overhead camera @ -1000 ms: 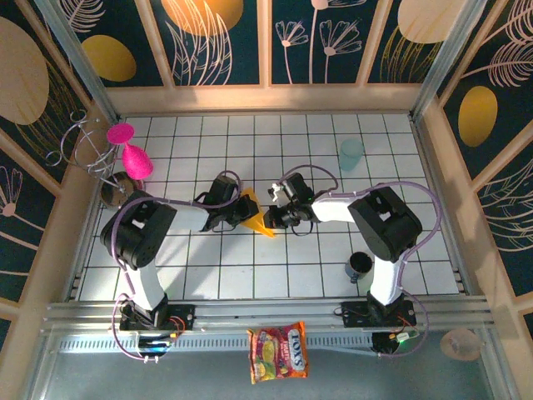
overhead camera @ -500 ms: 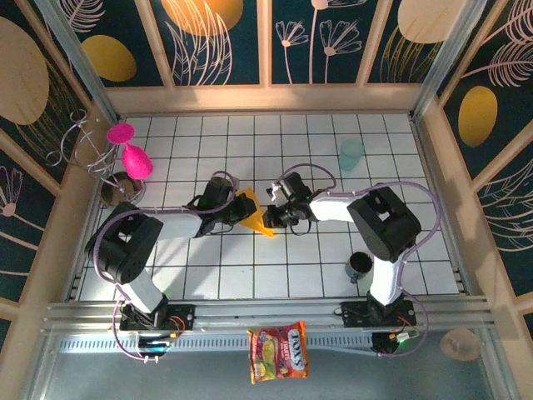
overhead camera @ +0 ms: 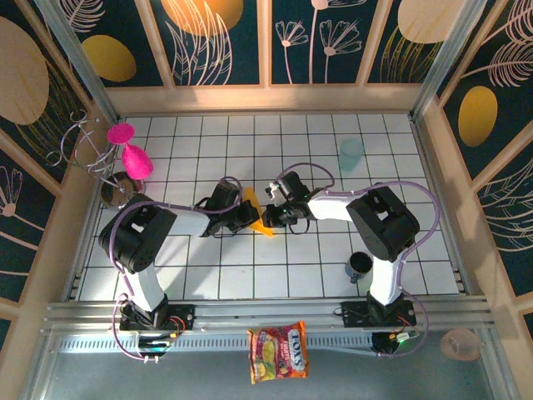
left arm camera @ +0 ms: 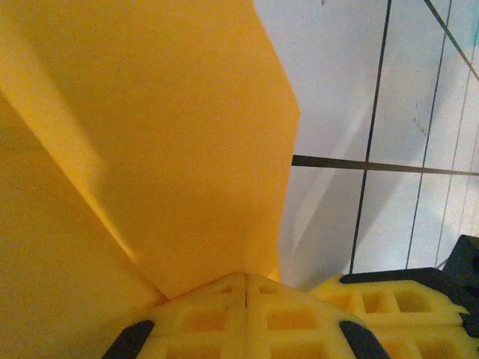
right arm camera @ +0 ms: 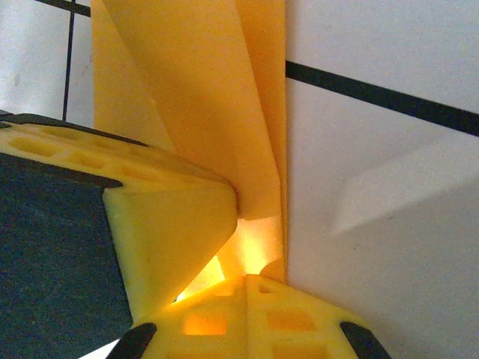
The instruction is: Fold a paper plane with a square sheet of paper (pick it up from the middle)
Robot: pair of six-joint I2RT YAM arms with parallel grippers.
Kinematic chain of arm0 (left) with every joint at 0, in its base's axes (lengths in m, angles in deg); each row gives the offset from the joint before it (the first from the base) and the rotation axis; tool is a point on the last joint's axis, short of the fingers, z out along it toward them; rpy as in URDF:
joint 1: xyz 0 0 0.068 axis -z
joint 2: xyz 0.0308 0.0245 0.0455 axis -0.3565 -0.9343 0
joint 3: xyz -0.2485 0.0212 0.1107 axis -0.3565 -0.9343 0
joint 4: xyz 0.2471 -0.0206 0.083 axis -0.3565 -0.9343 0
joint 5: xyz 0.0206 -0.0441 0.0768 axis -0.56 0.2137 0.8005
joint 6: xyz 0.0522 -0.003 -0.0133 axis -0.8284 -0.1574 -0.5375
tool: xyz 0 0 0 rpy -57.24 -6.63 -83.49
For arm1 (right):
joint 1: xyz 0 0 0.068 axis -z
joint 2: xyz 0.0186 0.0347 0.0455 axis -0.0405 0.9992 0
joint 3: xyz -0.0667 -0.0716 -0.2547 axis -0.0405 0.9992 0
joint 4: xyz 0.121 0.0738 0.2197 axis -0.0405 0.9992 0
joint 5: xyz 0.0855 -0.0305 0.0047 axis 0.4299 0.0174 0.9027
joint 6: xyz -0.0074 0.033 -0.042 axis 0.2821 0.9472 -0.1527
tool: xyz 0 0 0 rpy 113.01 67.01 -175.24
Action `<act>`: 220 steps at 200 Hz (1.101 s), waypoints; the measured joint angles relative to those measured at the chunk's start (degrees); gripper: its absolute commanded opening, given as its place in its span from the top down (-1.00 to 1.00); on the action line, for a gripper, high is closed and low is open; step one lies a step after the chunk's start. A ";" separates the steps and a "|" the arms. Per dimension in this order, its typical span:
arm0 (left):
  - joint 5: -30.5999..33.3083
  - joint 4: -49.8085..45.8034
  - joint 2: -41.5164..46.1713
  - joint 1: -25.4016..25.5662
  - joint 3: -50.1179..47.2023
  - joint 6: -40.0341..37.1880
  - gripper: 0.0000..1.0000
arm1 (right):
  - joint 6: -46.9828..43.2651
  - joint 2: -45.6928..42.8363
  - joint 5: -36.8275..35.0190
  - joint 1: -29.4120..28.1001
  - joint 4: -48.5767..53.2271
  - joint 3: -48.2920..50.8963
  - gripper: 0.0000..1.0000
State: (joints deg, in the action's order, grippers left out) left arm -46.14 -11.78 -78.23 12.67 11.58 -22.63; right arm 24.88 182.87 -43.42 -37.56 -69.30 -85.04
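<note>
Paper plane (overhead camera: 261,222) sits mid-table (overhead camera: 250,275), pinned between the two pincers. Left pincer (overhead camera: 246,218) is pressed together on its left flap. Right pincer (overhead camera: 277,218) is pinching the folded layers on its right edge.

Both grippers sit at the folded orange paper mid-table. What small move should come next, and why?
Probably draw the left gripper away to the back left with its flap of the folded paper, while the right gripper holds still. The left gripper and right gripper are each shut on it from opposite sides, and the wrist views show its flaps angled up, not lying flat.
</note>
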 measured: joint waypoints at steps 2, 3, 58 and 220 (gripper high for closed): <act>0.04 -0.13 0.00 0.00 0.02 0.07 0.90 | -0.07 0.02 -0.09 0.00 0.04 -0.02 1.00; 0.13 -0.20 0.00 0.00 0.09 0.17 0.90 | -0.20 0.02 -0.13 0.00 0.04 -0.07 1.00; 0.79 -2.69 0.00 -2.62 1.38 -0.11 0.88 | -2.60 -0.02 -2.29 -0.48 0.44 -0.26 1.00; 0.70 -13.90 -6.69 -15.98 14.60 -15.85 0.85 | -3.41 0.13 -6.88 -1.05 -1.33 -0.66 1.00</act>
State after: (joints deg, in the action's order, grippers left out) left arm -45.44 -25.68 -84.92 -3.30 26.18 -38.48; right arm 21.47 183.01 -50.30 -38.60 -70.63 -85.70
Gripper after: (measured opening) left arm 0.074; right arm 0.054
